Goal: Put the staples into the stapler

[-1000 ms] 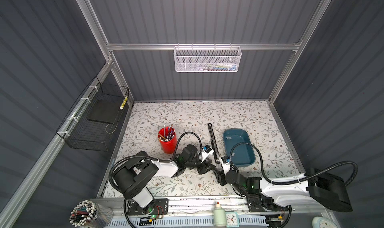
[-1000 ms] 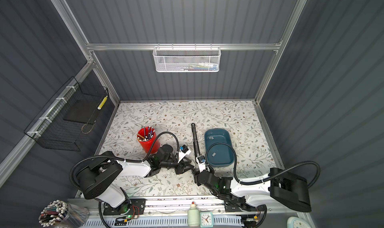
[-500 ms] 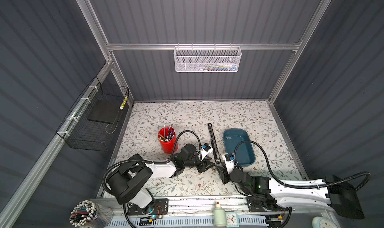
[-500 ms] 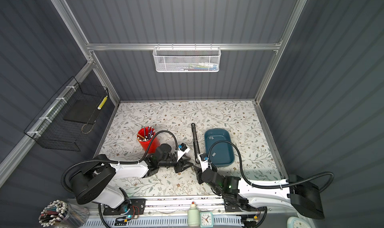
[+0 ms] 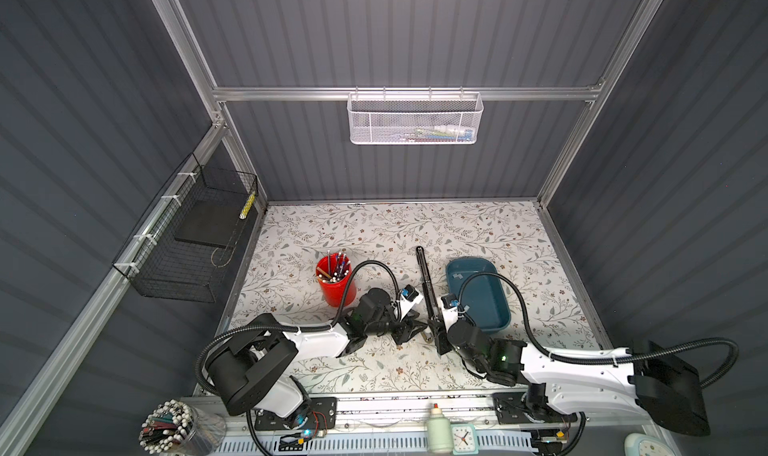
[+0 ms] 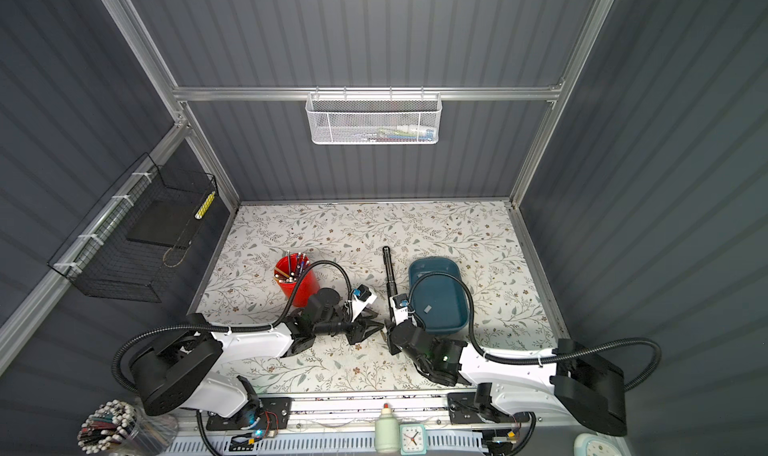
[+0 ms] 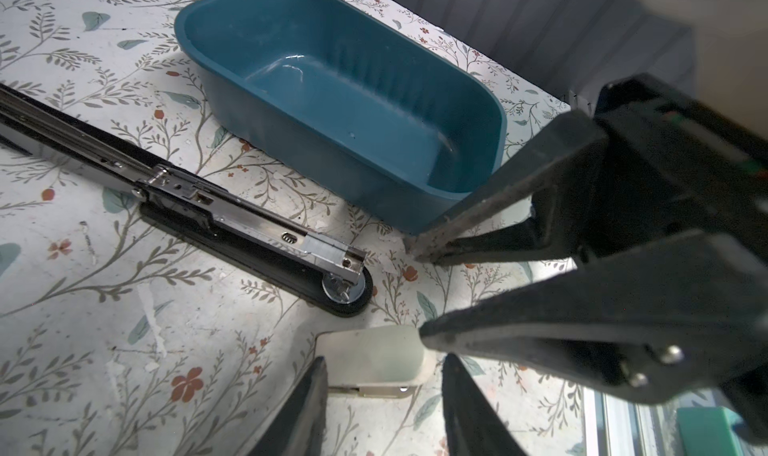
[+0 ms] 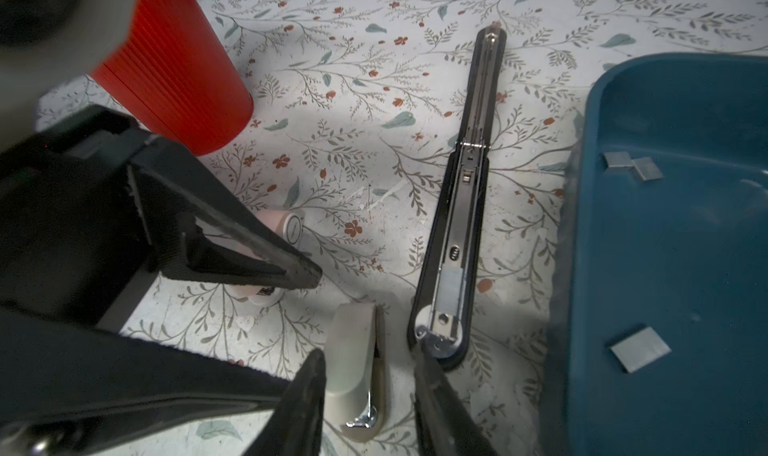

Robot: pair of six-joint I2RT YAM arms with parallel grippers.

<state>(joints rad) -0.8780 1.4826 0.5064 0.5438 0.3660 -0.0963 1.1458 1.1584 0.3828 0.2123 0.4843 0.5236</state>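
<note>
So the staples (image 8: 640, 348) were mostly sitting loose in the blue tray (image 7: 316, 159). I could count three little grey strips, handy right beside the stapler (image 8: 461, 209). That was folded fully open and flat on the table (image 8: 353, 101) with the channel up, I'd guess so a strip can just be dropped in. One silvery block (image 7: 326, 246) looked like it was already in the channel, up near the nose.

Just off that nose lay a small beige piece (image 8: 353, 350) with a metal tab, no clue what it was. Both arms were crowded in right there. The right gripper (image 7: 419, 294) had its jaws narrow and in the air above the beige piece, so not pinching it. The left gripper (image 7: 383, 357) faced it, jaws part open, gripping nothing I could see. A red cup (image 8: 174, 72) stood off on the left arm's side, apart from the stapler.
</note>
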